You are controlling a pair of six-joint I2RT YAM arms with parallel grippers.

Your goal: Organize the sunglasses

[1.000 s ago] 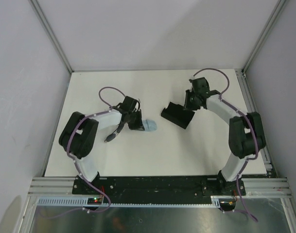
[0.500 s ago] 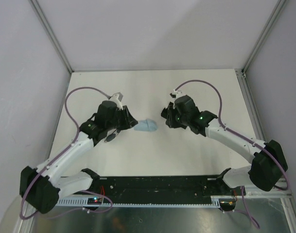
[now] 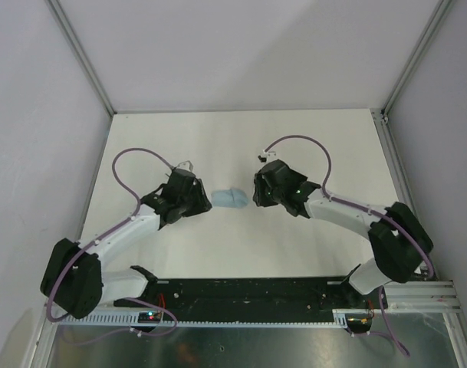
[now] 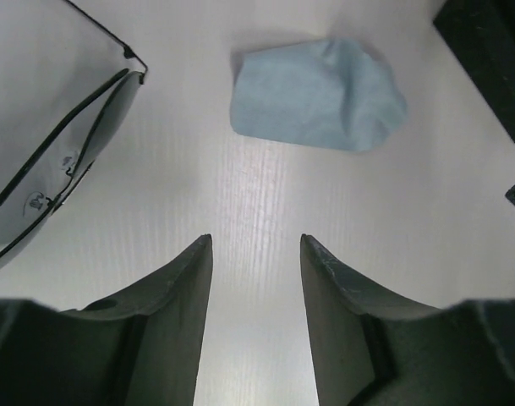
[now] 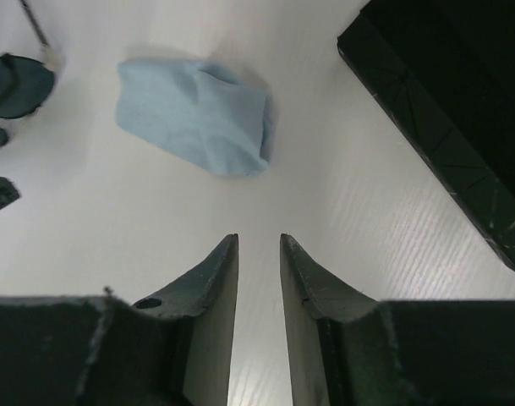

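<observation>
The sunglasses (image 4: pixel 63 161) lie on the white table, thin dark frame and dark lenses, up and to the left of my left gripper (image 4: pixel 255 238). That gripper is open with only bare table between its fingers. A light blue cloth (image 3: pixel 231 198) lies between the two grippers. My right gripper (image 5: pixel 259 237) stands narrowly open over bare table, holding nothing. The sunglasses (image 5: pixel 16 85) show at that view's left edge. From above, the left gripper (image 3: pixel 205 205) covers the sunglasses and the right gripper (image 3: pixel 257 195) sits just right of the cloth.
A black box-like case (image 5: pixel 443 110) lies beside the right gripper and also shows as the case (image 4: pixel 494 59) at the top right of the left wrist view. The cloth (image 4: pixel 318 95) is ahead of the left fingers. Grey walls enclose the table (image 3: pixel 241 253).
Both arms have changed pose and now reach in low toward the cloth. The left jaws have opened and the right jaws have widened slightly. The right gripper now covers the case from above.
</observation>
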